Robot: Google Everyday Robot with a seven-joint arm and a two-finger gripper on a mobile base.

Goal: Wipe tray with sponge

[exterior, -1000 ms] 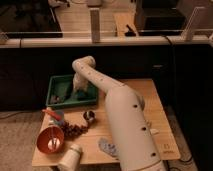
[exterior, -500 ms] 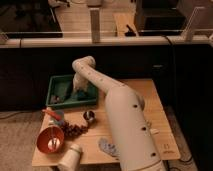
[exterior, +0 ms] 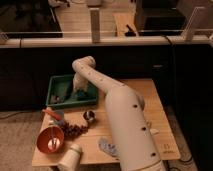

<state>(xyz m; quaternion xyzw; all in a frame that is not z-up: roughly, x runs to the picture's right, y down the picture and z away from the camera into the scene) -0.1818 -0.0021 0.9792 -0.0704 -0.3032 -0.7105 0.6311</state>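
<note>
The white arm reaches over the wooden counter [exterior: 145, 95], and its gripper [exterior: 78, 90] hangs down inside the large rectangular dark-green plastic tray [exterior: 61, 85] with a raised rim, which surrounds it at the counter's far left corner; whether the gripper is spread or pressed together cannot be told, and no sponge can be made out at its tip. Nearer the camera and left of the gripper sits a round orange-red bowl [exterior: 50, 139], with a dark bunch of grapes [exterior: 74, 130] and a small dark round object [exterior: 89, 116] between the bowl and the tray.
</note>
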